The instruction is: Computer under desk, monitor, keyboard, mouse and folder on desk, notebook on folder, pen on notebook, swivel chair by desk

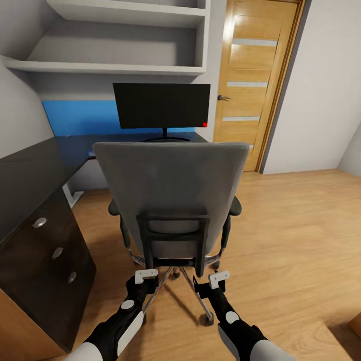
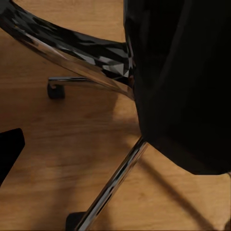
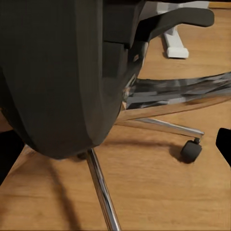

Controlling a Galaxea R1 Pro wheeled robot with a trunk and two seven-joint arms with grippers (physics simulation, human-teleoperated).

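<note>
Grey upholstered swivel chair [image 1: 170, 188] faces black tabletop [image 1: 35, 170], tall back upright toward me. My left hand [image 1: 146, 275] and right hand [image 1: 218, 277] behind its back frame; grip unclear.

Two black arms with white shell panels, round grey joint caps, left end effector [image 1: 146, 275] and right end effector [image 1: 218, 276] white-tipped
</note>
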